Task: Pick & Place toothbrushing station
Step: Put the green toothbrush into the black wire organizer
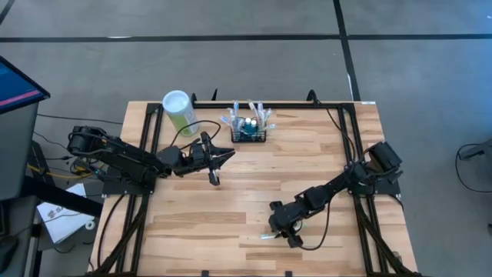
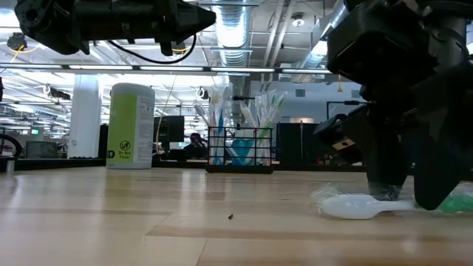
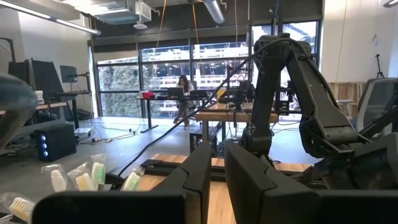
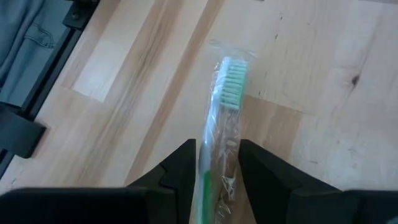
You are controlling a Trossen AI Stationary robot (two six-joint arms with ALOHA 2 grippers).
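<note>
The toothbrushing station, a small black wire basket (image 1: 249, 135) (image 2: 238, 148), stands at the table's far edge with several wrapped toothbrushes upright in it. A toothbrush with green bristles in a clear wrapper (image 4: 227, 106) (image 2: 355, 205) lies flat on the table near the front edge. My right gripper (image 4: 214, 168) (image 1: 286, 231) slants down over it, open, one finger on each side of the handle. My left gripper (image 1: 223, 158) (image 3: 217, 180) hangs above the table just near and left of the basket, its fingers a narrow gap apart with nothing between them. My right gripper's fingers (image 4: 180, 168) stand on either side of the wrapped handle (image 4: 217, 149), along the brush, slanting down from above. I cannot tell whether they touch the wrapper. The brush lies flat on the table.
A pale-green cylinder with a white lid (image 1: 178, 110) (image 2: 131, 125) stands left of the basket at the far edge. The black frame rails (image 1: 146, 146) run along the table's left, right and far sides. Bare wood (image 1: 231, 215) lies between the two arms.
</note>
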